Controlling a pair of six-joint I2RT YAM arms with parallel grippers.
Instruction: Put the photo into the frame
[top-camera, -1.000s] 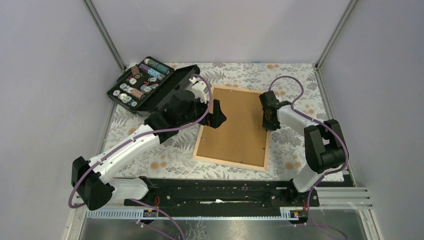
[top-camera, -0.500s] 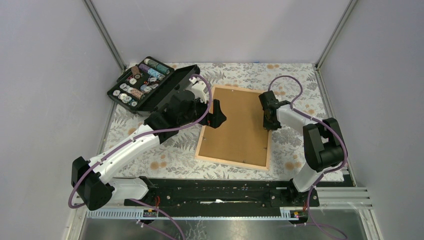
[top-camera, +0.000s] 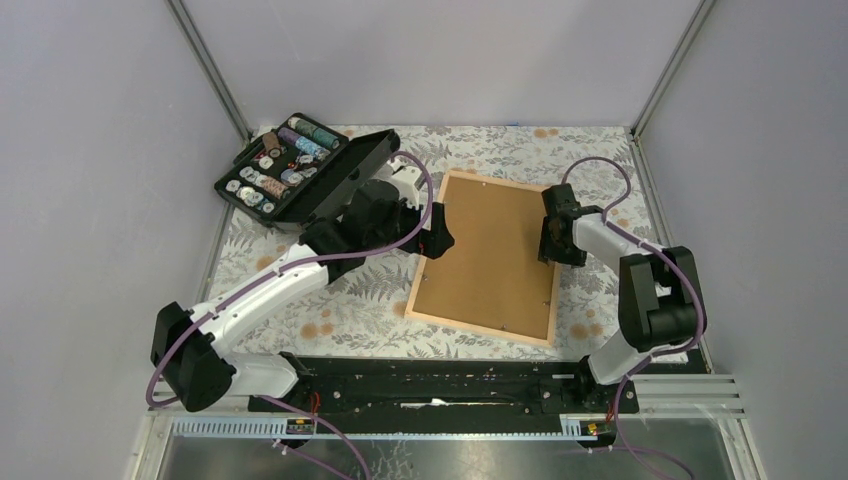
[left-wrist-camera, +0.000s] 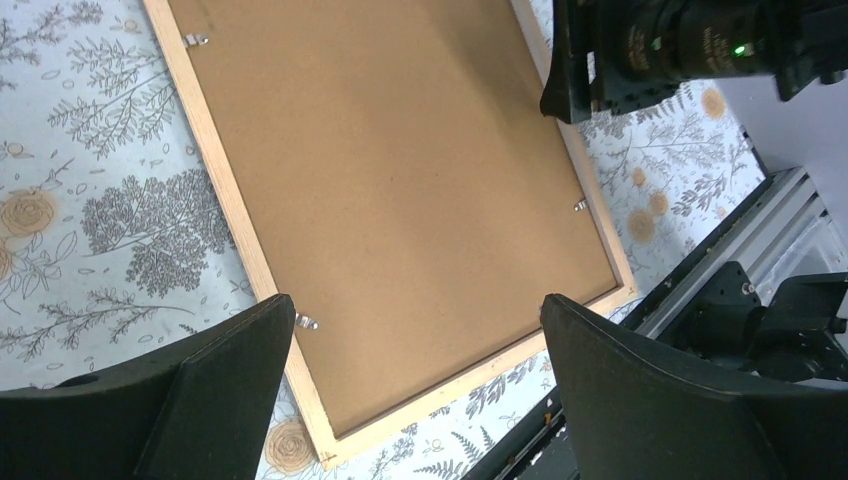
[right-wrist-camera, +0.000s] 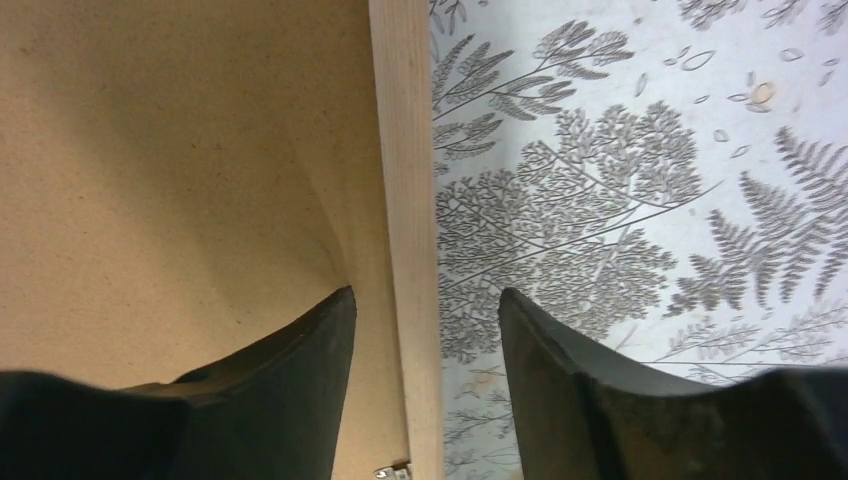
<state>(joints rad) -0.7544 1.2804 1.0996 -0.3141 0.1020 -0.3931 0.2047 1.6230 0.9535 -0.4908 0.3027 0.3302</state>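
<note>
Top external: frame (top-camera: 480, 330) sits further right than 0.5 s ago, apparently dragged by right gripper (right-wrist-camera: 425, 300). So it is only being repositioned; nothing is opened yet.
- Right fingers: part-open, astride frame's right rail, inner one on backing board (right-wrist-camera: 180, 180), outer on tablecloth (right-wrist-camera: 640, 200); no clamp seen.
- Left gripper (left-wrist-camera: 415, 300): wide, empty, frame beneath.
- Photo: not seen; poss. under board, can't tell.
- Obstacles: board + clips (left-wrist-camera: 305, 322) in place, likely blocking insertion.
- Black case (top-camera: 300, 170): behind left fingers, clear of frame.
</note>
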